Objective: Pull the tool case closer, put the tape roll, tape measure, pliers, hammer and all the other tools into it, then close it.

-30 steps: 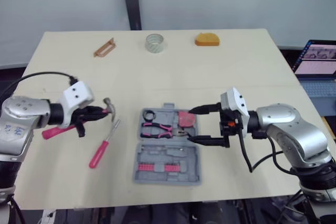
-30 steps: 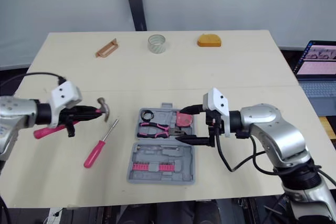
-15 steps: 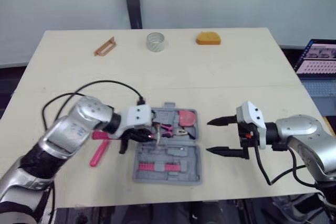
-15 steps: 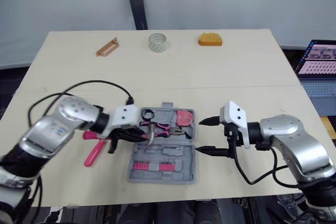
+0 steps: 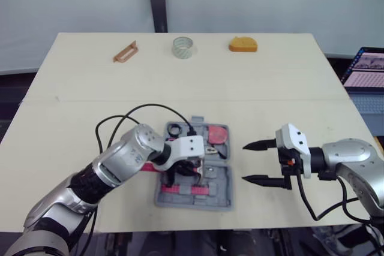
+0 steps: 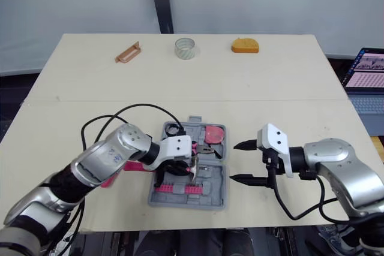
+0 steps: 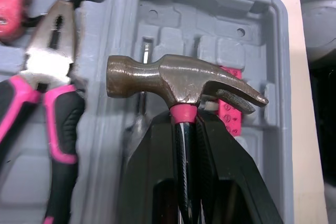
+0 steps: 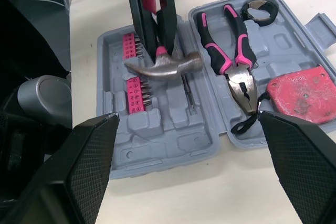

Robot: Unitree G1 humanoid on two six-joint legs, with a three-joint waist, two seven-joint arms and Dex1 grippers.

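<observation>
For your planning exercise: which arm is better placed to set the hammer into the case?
Left. The left tool grips the hammer over the case; the right tool sits open, empty, beside it.

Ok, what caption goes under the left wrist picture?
Left gripper holds the hammer over the open case, beside the pliers.

Table (image 5: 288,88) holds tool case (image 5: 219,180) and tape roll (image 5: 183,47).
</observation>
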